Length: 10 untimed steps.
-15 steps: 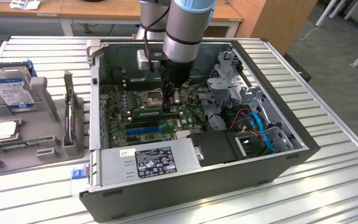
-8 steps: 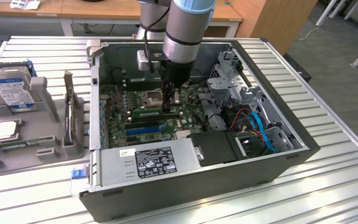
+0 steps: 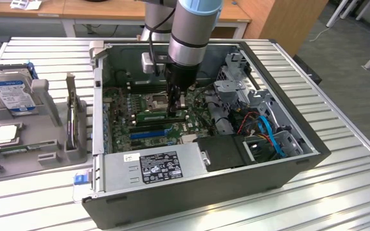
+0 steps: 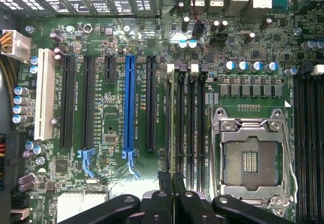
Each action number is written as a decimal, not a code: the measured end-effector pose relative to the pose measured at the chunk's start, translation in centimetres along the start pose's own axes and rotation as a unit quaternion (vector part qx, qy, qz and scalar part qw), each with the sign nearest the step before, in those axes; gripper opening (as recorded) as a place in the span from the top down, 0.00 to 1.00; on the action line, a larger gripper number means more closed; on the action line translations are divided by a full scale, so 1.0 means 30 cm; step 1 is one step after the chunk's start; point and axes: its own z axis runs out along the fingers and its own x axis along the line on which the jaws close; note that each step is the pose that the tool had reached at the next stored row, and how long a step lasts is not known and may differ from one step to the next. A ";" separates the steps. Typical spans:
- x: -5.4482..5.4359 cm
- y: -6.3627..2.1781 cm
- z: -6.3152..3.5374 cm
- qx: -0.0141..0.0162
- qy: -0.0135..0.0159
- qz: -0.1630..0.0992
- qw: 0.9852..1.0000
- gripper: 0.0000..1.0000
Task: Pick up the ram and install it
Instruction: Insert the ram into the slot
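The ram (image 3: 161, 116) stands on edge in a memory slot of the motherboard, a thin green strip directly under the gripper (image 3: 177, 107) and running from the fingertips toward nine o'clock in the exterior view. The tips touch its upper edge. The gripper (image 4: 172, 181) has its two black fingers nearly together with a narrow gap, clamped on the ram. In the exterior view the CPU socket (image 3: 157, 100) sits at ten o'clock from the fingertips and the power supply (image 3: 152, 163) at six o'clock, inside the open computer case (image 3: 288, 159). The power supply carries a small white sticker and a larger black label, both too fine to read. At nine o'clock from the case a grey fixture tray (image 3: 18, 159) holds a hard drive (image 3: 11, 94) with a blue-and-white label, its writing illegible, a processor chip (image 3: 5, 134) and an upright expansion card (image 3: 72, 118). Blue cables (image 3: 271, 134) loop at three o'clock from the gripper. The wrist view looks straight down on the board. It shows the bank of memory slots (image 4: 191, 122) between the CPU socket (image 4: 250, 158) and a blue expansion slot (image 4: 129, 102), and a white slot (image 4: 45, 95) further off. White lettering runs along the slots, too small to make out.
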 end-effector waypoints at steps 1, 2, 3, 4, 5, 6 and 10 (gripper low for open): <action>0.000 0.000 0.000 0.000 0.000 0.000 1.000 0.88; 0.000 0.000 0.000 0.000 0.000 0.000 1.000 0.88; 0.000 0.000 -0.001 0.000 0.000 0.000 1.000 0.88; 0.000 0.000 -0.004 0.000 0.000 0.000 1.000 0.88; 0.000 0.001 -0.009 0.000 0.000 0.000 1.000 0.88; 0.000 0.001 -0.009 0.000 0.000 0.000 1.000 0.88; 0.000 0.001 -0.010 0.000 0.000 -0.002 1.000 0.88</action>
